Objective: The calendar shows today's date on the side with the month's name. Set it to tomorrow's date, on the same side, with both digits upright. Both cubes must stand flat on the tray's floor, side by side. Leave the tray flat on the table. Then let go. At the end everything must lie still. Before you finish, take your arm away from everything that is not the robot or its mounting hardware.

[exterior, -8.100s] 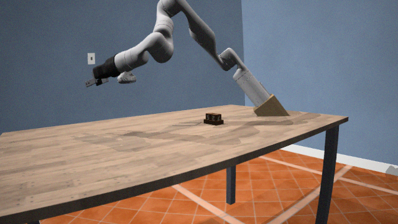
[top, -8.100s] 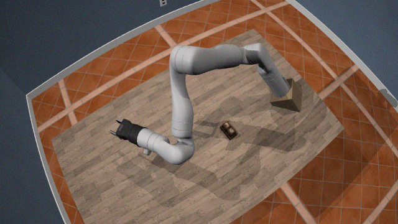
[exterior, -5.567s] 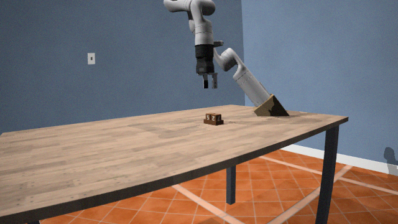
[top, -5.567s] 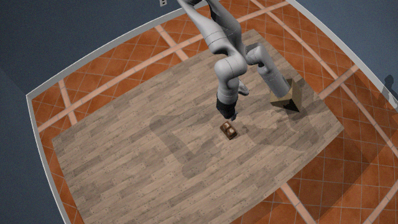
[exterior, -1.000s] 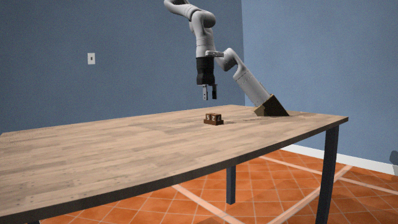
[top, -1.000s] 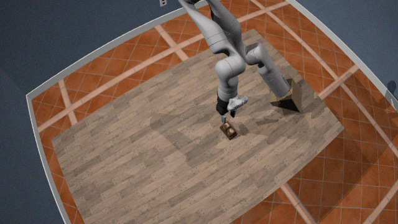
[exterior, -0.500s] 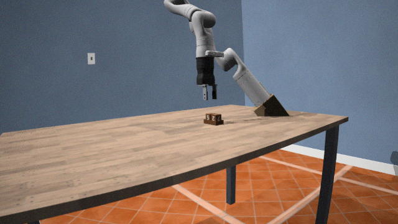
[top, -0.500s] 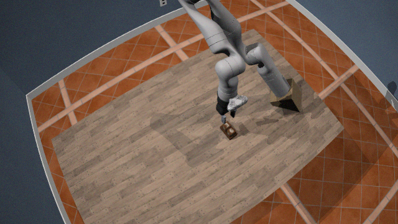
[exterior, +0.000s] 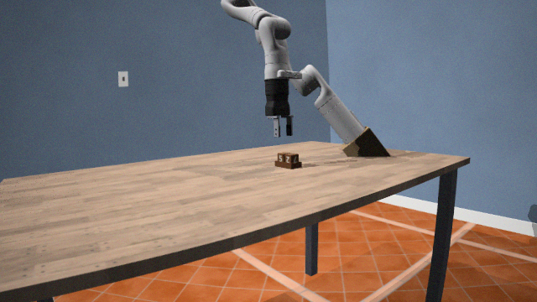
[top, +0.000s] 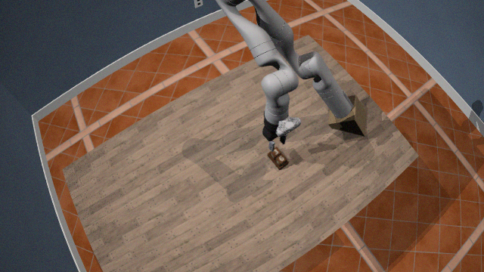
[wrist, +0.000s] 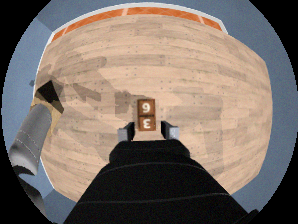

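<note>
The calendar's tray (exterior: 288,165) lies flat on the bench (exterior: 168,197) a little right of the middle, in front of the arm's base, with both cubes (exterior: 288,158) side by side in it. The tool (exterior: 282,126) hangs well above them, fingers spread and holding nothing. This looks like the approach step; next it must descend squarely over one cube to grip it.
</note>
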`<action>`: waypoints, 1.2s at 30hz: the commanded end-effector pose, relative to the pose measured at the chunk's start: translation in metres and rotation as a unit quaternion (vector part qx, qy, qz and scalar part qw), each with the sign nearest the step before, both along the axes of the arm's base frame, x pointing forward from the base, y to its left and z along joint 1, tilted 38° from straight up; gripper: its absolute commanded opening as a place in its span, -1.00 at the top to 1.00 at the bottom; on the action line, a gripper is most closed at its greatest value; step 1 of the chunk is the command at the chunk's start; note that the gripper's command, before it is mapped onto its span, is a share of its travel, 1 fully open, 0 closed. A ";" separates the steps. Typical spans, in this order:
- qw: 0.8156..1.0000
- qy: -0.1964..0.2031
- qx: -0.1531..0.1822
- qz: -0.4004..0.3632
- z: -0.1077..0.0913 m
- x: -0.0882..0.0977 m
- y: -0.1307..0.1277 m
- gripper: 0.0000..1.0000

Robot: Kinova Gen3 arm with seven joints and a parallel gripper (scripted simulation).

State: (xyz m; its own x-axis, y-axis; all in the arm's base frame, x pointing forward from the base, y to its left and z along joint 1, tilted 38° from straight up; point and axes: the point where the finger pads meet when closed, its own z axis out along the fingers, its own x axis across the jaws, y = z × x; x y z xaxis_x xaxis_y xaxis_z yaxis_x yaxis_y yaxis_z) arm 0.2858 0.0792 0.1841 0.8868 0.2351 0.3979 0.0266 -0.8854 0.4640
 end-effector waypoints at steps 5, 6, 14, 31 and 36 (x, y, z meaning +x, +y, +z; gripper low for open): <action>1.000 0.001 -0.002 -0.001 -0.007 0.003 -0.004 -0.80; 1.000 0.001 -0.002 -0.001 -0.008 0.004 -0.005 -0.80; 1.000 0.001 -0.002 -0.001 -0.016 0.008 -0.009 -0.80; 1.000 0.001 -0.002 -0.001 -0.032 0.018 -0.017 -0.80; 1.000 0.001 -0.002 -0.001 -0.035 0.019 -0.018 -0.80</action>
State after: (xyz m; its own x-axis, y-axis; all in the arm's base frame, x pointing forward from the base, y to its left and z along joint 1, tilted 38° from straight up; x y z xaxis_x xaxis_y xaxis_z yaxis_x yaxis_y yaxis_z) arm 0.3051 0.0619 0.1504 0.8868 0.2347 0.3980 0.0260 -0.8854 0.4641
